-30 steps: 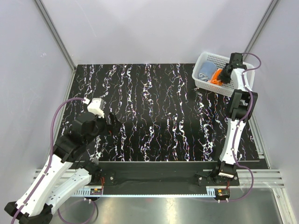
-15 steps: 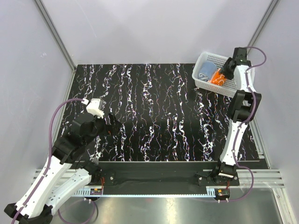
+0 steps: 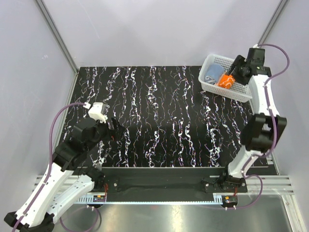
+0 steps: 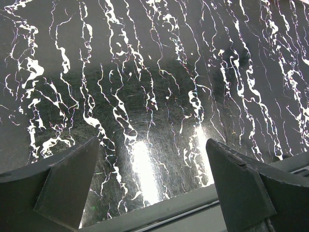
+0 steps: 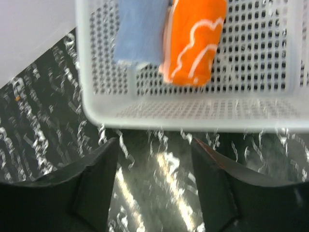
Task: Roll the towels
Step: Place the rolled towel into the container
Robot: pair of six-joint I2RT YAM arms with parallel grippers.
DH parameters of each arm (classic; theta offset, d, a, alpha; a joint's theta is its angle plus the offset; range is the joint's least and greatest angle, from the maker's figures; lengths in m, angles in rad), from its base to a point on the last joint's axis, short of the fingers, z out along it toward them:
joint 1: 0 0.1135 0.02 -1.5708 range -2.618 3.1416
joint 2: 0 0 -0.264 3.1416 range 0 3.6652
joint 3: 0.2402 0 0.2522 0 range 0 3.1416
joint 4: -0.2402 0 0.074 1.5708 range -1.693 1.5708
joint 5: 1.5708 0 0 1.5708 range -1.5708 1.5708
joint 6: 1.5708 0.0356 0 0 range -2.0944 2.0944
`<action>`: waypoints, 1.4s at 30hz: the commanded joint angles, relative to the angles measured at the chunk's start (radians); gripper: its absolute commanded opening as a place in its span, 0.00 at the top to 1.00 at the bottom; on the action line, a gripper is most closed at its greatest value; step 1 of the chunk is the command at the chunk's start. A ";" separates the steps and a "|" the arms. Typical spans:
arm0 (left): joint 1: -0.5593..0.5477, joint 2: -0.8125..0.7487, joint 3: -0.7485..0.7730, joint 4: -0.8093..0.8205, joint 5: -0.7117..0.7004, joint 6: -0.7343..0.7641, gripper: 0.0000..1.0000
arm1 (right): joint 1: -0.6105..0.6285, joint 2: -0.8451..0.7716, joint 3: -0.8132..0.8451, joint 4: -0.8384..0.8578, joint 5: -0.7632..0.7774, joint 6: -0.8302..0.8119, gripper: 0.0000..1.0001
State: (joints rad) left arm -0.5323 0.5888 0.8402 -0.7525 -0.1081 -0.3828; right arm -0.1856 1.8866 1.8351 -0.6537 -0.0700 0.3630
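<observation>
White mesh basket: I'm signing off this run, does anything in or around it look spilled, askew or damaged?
Nothing stands out. The orange white-patterned towel and the light blue towel lie side by side inside the white plastic mesh basket, upright in the far right corner of the black marbled table.

Both arms are presenting white shell links broken by black joint housings, seen alike on the left arm [image 3: 53, 186] and the right arm [image 3: 259, 92]. A thin purple cable [image 3: 54, 128] is running in loose loops along each arm. The left arm's wrist is carrying a white block [image 3: 98, 110]. The left gripper [image 4: 152, 141] and right gripper [image 5: 153, 141] are showing dark grey, wedge-shaped fingers [image 4: 63, 188] with flat matte faces. The black base mounts [image 3: 231, 182] are bearing small orange marks; screws and lettering are too small to tell.
</observation>
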 commanded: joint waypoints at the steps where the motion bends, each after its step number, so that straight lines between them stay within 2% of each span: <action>1: 0.005 -0.009 -0.003 0.045 0.004 0.022 0.01 | 0.046 -0.225 -0.130 0.062 0.010 -0.021 0.29; 5: 0.005 -0.006 0.000 0.041 -0.018 0.019 0.01 | 0.060 -0.475 -0.369 0.080 0.027 -0.024 0.20; 7: 0.005 -0.009 -0.001 0.039 -0.030 0.019 0.01 | 0.063 -0.546 -0.439 0.075 0.030 -0.025 0.01; 13: 0.005 -0.017 -0.003 0.044 -0.057 0.016 0.01 | 0.072 -0.728 -0.641 0.043 -0.034 0.031 0.00; 17: 0.006 -0.020 0.005 0.030 -0.146 -0.025 0.03 | 0.078 -0.858 -0.802 0.142 -0.173 0.079 0.00; 20: 0.006 -0.038 -0.019 0.067 -0.263 -0.042 0.01 | 0.103 -0.931 -0.884 0.199 -0.197 0.114 0.00; 21: 0.006 -0.046 -0.051 0.109 -0.363 -0.041 0.01 | 0.115 -0.952 -0.901 0.210 -0.195 0.119 0.00; 23: 0.006 -0.076 -0.093 0.174 -0.451 -0.012 0.01 | 0.124 -1.018 -0.948 0.241 -0.185 0.120 0.00; 24: 0.006 -0.089 -0.120 0.268 -0.494 0.025 0.01 | 0.126 -1.040 -0.962 0.250 -0.180 0.119 0.00; 26: 0.006 -0.125 -0.217 0.375 -0.505 0.109 0.01 | 0.127 -1.102 -1.002 0.270 -0.177 0.119 0.00; 30: 0.006 -0.182 -0.436 0.748 -0.498 0.272 0.01 | 0.129 -1.195 -1.105 0.354 -0.214 0.174 0.00; 32: 0.006 -0.184 -0.534 0.872 -0.510 0.337 0.01 | 0.129 -1.239 -1.178 0.422 -0.243 0.212 0.00; 35: 0.006 -0.133 -0.602 1.010 -0.608 0.311 0.01 | 0.129 -1.271 -1.221 0.428 -0.225 0.189 0.00; 38: 0.011 -0.064 -0.654 1.185 -0.675 0.369 0.01 | 0.129 -1.284 -1.238 0.448 -0.223 0.177 0.00; 40: 0.021 0.009 -0.707 1.349 -0.680 0.419 0.01 | 0.129 -1.285 -1.243 0.466 -0.209 0.175 0.00; 42: 0.087 0.101 -0.742 1.470 -0.650 0.398 0.01 | 0.129 -1.262 -1.228 0.450 -0.165 0.179 0.00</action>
State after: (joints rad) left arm -0.5072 0.5888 0.1417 0.3527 -0.7151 -0.0277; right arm -0.0643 0.6182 0.5865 -0.2745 -0.2749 0.5400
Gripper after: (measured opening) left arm 0.984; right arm 0.994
